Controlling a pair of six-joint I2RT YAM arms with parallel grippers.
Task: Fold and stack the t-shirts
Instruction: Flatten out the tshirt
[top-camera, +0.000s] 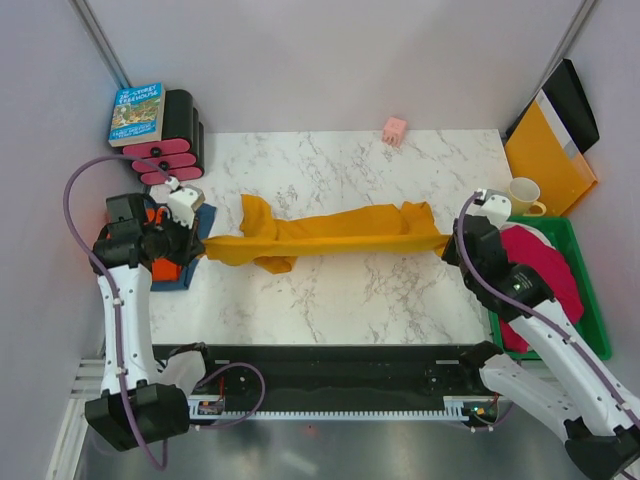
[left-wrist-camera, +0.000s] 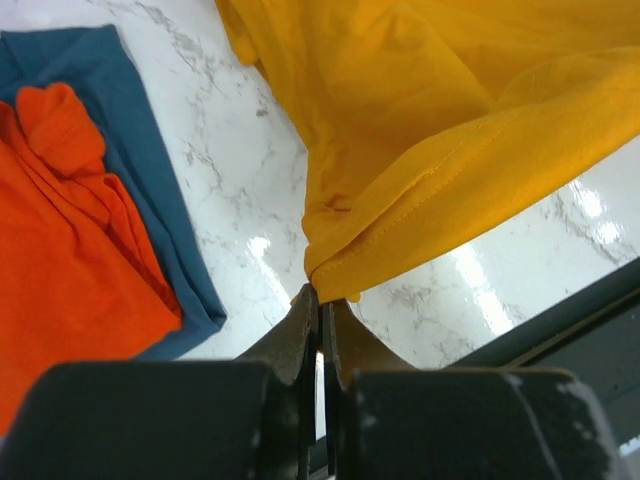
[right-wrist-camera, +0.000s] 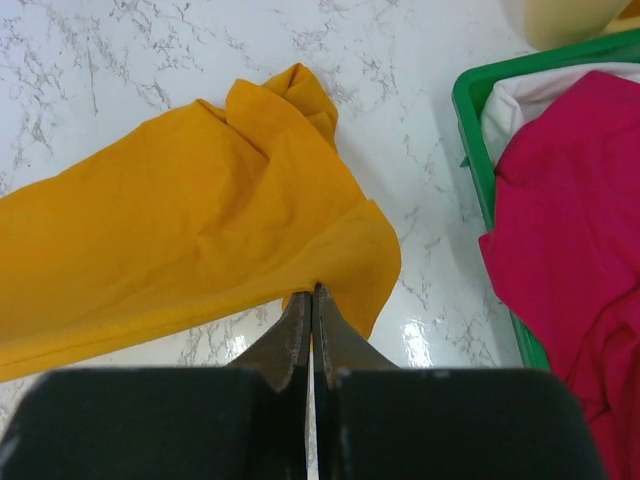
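The mustard-yellow t-shirt (top-camera: 330, 232) stretches in a rumpled band across the marble table (top-camera: 330, 310). The left gripper (left-wrist-camera: 322, 300) pinches its left end and the right gripper (right-wrist-camera: 312, 298) its right end. At the left, the red-orange t-shirt (left-wrist-camera: 70, 260) lies on the dusty blue t-shirt (left-wrist-camera: 150, 180). The magenta-pink t-shirt (right-wrist-camera: 570, 220) sits in the green tray (right-wrist-camera: 468, 110).

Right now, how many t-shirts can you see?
4: mustard-yellow t-shirt stretched across the table; red-orange t-shirt lying on the dusty blue t-shirt at left; magenta t-shirt in the green bin. More may hide beneath it.
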